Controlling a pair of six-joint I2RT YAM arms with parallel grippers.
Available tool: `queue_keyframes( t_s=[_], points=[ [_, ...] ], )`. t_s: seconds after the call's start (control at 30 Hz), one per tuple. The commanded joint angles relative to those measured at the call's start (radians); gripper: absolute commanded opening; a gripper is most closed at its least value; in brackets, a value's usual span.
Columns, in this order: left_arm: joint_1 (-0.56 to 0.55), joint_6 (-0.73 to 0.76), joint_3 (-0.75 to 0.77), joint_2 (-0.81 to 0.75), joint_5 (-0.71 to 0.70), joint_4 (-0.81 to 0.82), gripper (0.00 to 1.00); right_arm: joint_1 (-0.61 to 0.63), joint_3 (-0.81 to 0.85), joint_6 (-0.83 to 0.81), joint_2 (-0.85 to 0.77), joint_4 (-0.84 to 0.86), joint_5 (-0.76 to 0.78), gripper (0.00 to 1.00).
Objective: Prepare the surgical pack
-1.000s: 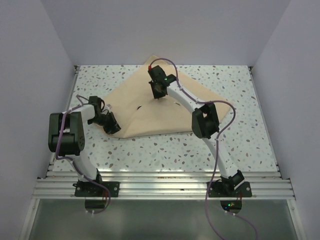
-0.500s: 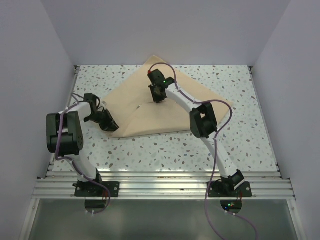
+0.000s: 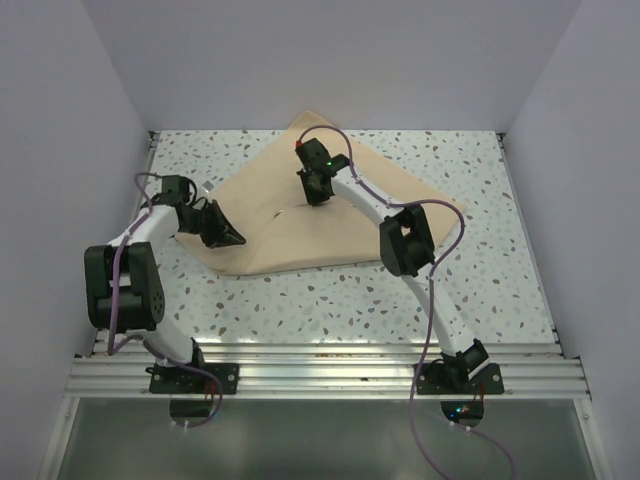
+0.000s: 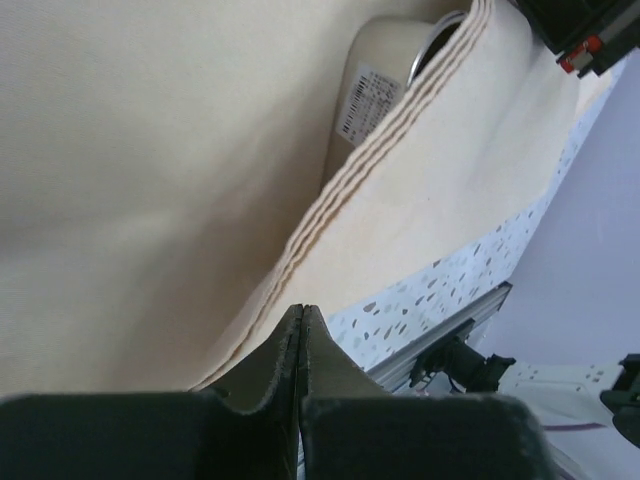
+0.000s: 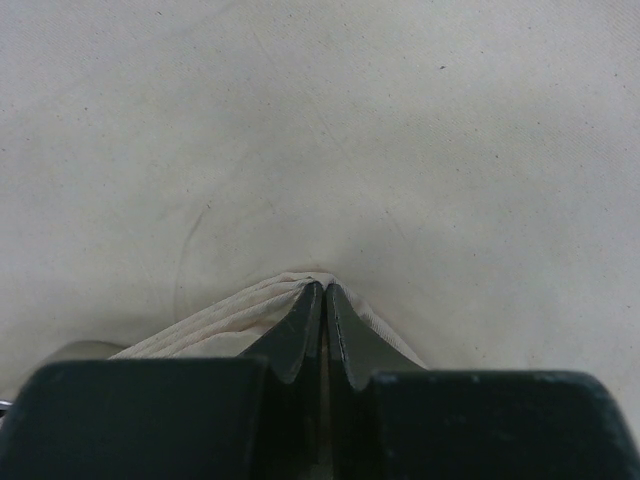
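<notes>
Cloth is what we have to handle: the tan cloth (image 3: pixel 330 225) lies folded over the pack's contents at the middle of the top view, reaching toward the upper edge of the table (image 3: pixel 420 300). We judge it soft, light and limp, so it will sag and slip back unless pinched at a hem or a corner. The load beneath looks stiffer and heavier, and should anchor it.

The right gripper (image 3: pixel 318 195), just above the frame's centre, has its jaws closed on a small gathered pleat of the cloth. The left gripper (image 3: pixel 236 238), at the cloth's left corner, has its jaws pressed together at the layered hem; whether they trap fabric we cannot tell. In its wrist view, upper middle, a white printed label and the rim of a steel tray (image 4: pixel 438 45) show under the flap.

The table is speckled, flat and smooth-looking, closed in by plain pale walls (image 3: pixel 300 60), with an aluminium rail (image 3: pixel 330 370) along the bottom.
</notes>
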Motion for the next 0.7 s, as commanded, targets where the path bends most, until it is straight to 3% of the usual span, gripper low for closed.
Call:
queue_keyframes(
  t_s=[0.0, 0.17, 0.27, 0.47, 0.67],
  points=[
    [-0.03, -0.021, -0.029, -0.037, 0.126, 0.094, 0.0, -0.007, -0.004, 0.0, 0.001, 0.001, -0.009, 0.04],
    [-0.082, -0.065, -0.072, 0.014, 0.197, 0.164, 0.0, -0.009, 0.002, 0.0, 0.004, -0.002, -0.009, 0.04],
    [-0.082, -0.049, -0.078, 0.054, 0.058, 0.102, 0.0, -0.009, 0.011, 0.005, 0.009, -0.013, -0.011, 0.04],
    [-0.079, 0.02, -0.076, 0.225, -0.054, 0.055, 0.0, -0.009, 0.004, 0.006, 0.015, -0.019, -0.011, 0.04],
    [-0.081, 0.053, -0.003, 0.218, -0.056, 0.032, 0.0, -0.01, -0.013, 0.01, 0.014, -0.016, -0.009, 0.04]
  ],
)
